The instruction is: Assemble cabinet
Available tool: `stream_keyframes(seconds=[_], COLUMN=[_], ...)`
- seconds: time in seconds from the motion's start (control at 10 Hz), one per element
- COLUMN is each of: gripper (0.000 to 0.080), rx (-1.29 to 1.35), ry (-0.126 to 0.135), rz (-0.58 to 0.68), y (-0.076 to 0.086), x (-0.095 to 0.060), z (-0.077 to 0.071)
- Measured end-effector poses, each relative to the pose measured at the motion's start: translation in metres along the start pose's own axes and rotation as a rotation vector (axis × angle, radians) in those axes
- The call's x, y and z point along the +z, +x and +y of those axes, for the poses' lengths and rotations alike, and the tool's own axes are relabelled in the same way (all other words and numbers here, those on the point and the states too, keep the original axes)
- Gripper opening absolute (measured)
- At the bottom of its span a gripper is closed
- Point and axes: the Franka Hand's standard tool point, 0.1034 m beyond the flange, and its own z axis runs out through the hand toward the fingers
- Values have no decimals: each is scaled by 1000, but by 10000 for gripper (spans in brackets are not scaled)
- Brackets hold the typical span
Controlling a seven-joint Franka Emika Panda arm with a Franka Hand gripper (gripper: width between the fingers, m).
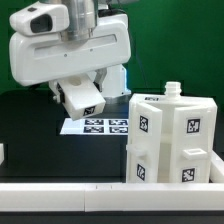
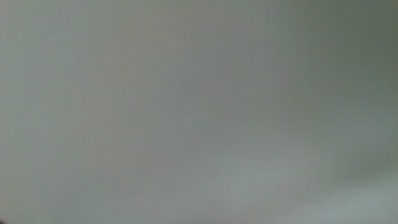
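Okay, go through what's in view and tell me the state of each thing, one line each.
cabinet: upright on the table at the exterior view's right, not held.
marker board: flat on the table, partly covered by the arm.
white block under the arm: tilted, above the marker board.
tool: fingertips not identifiable; wrist view blurred.

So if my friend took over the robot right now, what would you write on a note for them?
Hand: the wrist view is only a grey blur, but in the exterior view the hand holds the small tagged white block under the arm.
Cabinet: standing on the table at the exterior view's right, tags facing the camera, a small knob on top, next to the white rail in front.
Marker board: flat on the table behind it.
Done: the main body looks put together.
Left: cannot tell which parts are missing; check the block first.
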Motion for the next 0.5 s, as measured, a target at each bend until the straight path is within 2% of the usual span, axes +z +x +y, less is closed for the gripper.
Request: stream_keyframes(seconds=[0.2, 0.3, 0.4, 0.5], gripper=[560, 560, 560, 560], rx=[96, 61, 40, 24], ry=[45, 73, 100, 118], rz=[-154, -196, -251, -294], y=[4, 5, 5, 7], x=[6, 7, 2, 6], z=[10, 17, 13, 5])
